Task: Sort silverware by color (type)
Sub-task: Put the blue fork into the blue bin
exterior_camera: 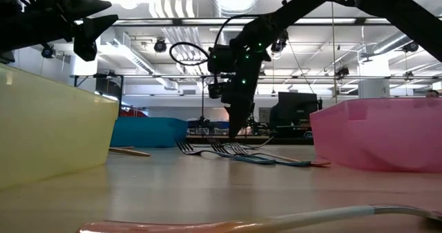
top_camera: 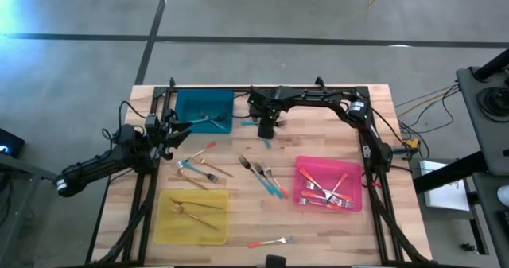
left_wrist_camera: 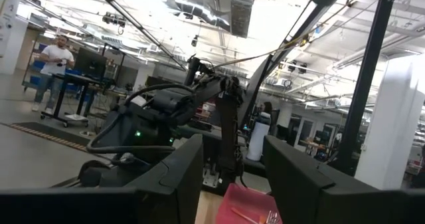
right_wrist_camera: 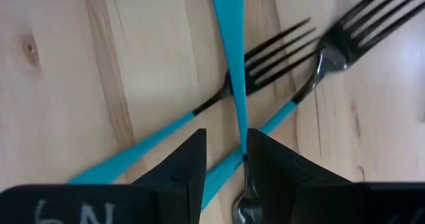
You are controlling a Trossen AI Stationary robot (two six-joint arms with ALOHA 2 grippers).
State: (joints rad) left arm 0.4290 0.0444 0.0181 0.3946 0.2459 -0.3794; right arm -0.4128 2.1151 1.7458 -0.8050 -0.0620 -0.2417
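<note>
My right gripper (top_camera: 266,130) hangs over the far middle of the table, just right of the teal tray (top_camera: 204,110), part open over a teal-handled fork (right_wrist_camera: 229,44). Two more teal-handled forks (right_wrist_camera: 279,84) lie crossed on the wood below it. Loose forks lie at mid-table: coral (top_camera: 200,150), gold (top_camera: 205,172) and teal (top_camera: 269,180). One coral fork (top_camera: 270,242) lies near the front edge. My left gripper (top_camera: 171,133) is raised at the table's left side, open and holding nothing. My right gripper holds its two fingers apart above the teal fork where the teal handle meets the metal neck (right_wrist_camera: 244,159). The fingers point steeply down, and the fork lies below them. Its handle (exterior_camera: 231,133) and metal end both lie below the fingertips.
The pink tray (top_camera: 302,190) at the right holds several forks. The yellow tray (top_camera: 163,220) at the near left holds gold ones, and the teal tray holds two teal-handled pieces. Black frame rails (top_camera: 238,91) run along the table's far edge and sides.
</note>
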